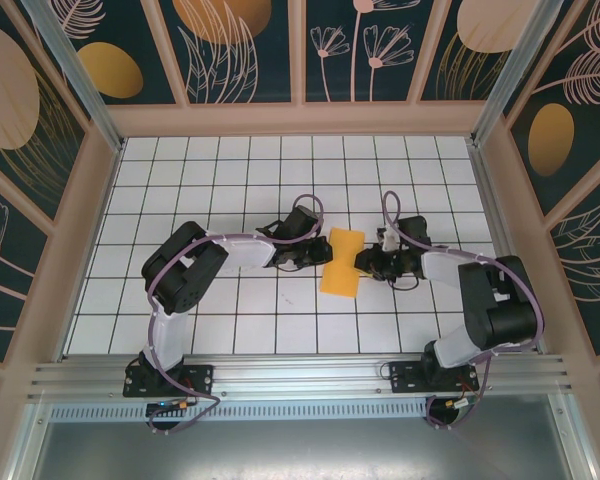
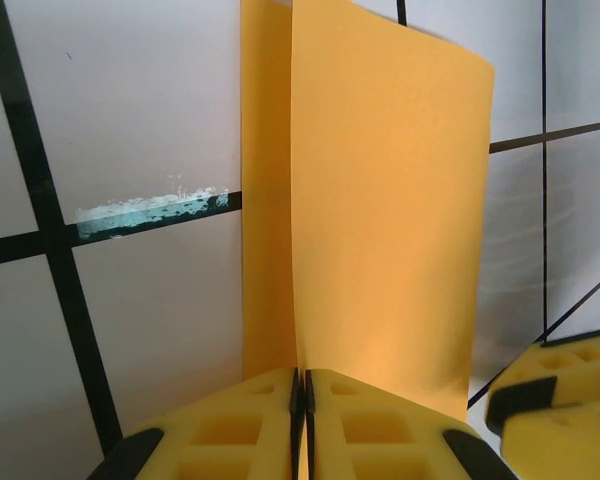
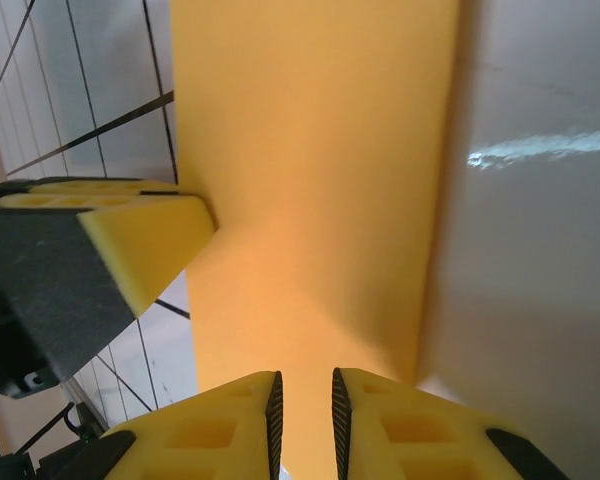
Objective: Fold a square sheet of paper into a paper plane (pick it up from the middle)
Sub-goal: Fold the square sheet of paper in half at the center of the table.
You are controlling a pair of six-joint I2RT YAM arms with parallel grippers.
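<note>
The folded sheet of paper (image 1: 342,262) lies on the middle of the tiled table (image 1: 240,180); the left gripper (image 2: 301,385) pinches one edge, jaws pressed together. The right gripper (image 3: 303,385) sits at the opposite edge, jaws narrowly apart; whether it grips, I cannot tell.

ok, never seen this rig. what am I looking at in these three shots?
Two robot arms, the left arm and the right arm, are bolted to the near edge of a white tiled table. The top picture looks down from above and behind them. The other two come from a camera on each wrist. Between the arms is an orange-yellow sheet of paper, bent over on itself. The left gripper is shut on one edge. The right gripper straddles the opposite edge with a slim gap. I cannot tell whether it pinches.
</note>
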